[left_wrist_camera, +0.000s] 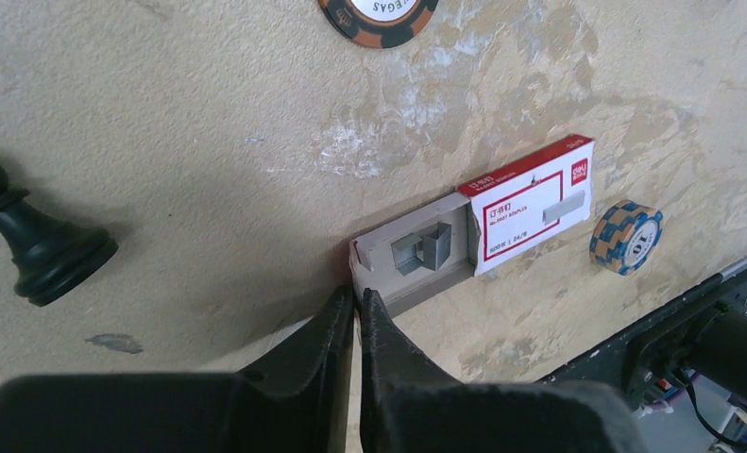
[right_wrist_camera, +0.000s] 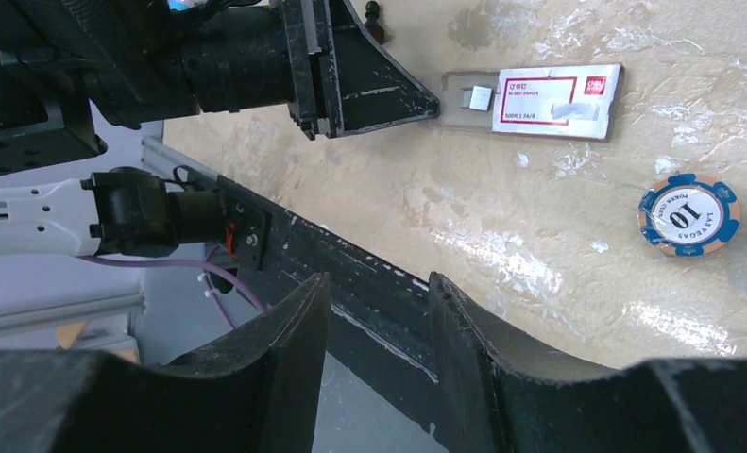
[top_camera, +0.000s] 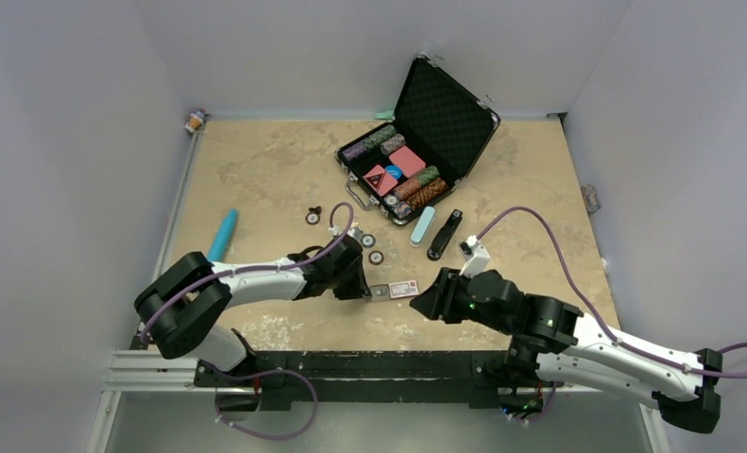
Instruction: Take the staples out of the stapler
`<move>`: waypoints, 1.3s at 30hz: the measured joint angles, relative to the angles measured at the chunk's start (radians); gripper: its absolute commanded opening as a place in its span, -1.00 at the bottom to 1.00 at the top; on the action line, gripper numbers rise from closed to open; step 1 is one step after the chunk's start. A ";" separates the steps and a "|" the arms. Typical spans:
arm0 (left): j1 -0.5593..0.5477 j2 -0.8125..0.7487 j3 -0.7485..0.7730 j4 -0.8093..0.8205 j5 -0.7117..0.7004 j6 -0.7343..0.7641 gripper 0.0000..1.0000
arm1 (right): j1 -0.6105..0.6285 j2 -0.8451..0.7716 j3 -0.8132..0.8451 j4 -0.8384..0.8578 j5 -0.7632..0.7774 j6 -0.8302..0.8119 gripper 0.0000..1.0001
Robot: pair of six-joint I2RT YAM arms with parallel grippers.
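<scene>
A small red-and-white staple box (left_wrist_camera: 530,203) lies on the table near the front edge (top_camera: 404,289). Its grey inner tray (left_wrist_camera: 388,274) is slid out. Short silver staples (left_wrist_camera: 424,247) lie in it, and they also show in the right wrist view (right_wrist_camera: 478,97). My left gripper (left_wrist_camera: 355,297) is shut, its tips pinching the tray's near end. My right gripper (right_wrist_camera: 374,283) is open and empty over the table top, to the right of the box (top_camera: 426,302). A black stapler-like bar (top_camera: 445,234) lies further back, beside a light-blue one (top_camera: 423,226).
A blue-and-orange poker chip (left_wrist_camera: 626,236) lies just past the box. A black pawn (left_wrist_camera: 34,245) stands to the left. An open black case (top_camera: 416,151) of chips sits at the back. A teal bar (top_camera: 222,234) lies at the left. Loose chips (top_camera: 376,257) lie mid-table.
</scene>
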 measured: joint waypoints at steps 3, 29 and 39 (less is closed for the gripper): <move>0.000 0.000 0.003 -0.005 -0.001 0.001 -0.88 | 0.000 0.000 -0.007 0.000 0.000 0.000 -0.07; 0.001 -0.270 -0.006 -0.395 -0.124 0.064 -0.94 | 0.010 0.238 -0.069 0.180 -0.064 0.034 -0.42; 0.006 -0.275 -0.026 -0.480 -0.139 0.089 -0.02 | 0.039 0.410 -0.069 0.239 -0.071 0.041 -0.50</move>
